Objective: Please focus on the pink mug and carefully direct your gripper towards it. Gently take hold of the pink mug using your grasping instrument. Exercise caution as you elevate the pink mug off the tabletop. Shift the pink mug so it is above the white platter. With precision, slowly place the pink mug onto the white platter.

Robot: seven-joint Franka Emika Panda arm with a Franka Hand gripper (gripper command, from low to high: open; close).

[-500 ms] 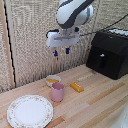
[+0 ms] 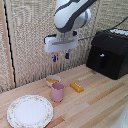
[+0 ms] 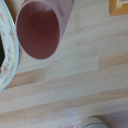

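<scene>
1. The gripper hangs high above the table, its dark-blue fingers apart and empty.
2. The pink mug stands upright on the table, at 2 o'clock from the white platter, just beside its rim.
3. A small white bowl sits at 11 o'clock from the mug; a yellow block lies at 2 o'clock.
4. A black appliance stands at the exterior view's right.

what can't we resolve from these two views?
- Wrist view: pincer only a dark bit at the left edge; white platter cut by the edge; orange block and bowl rim only slivers.
- Exterior view: bowl contents too small and blurred; pincer finger gap blurry, looks open; pink mug interior not seen.
</scene>
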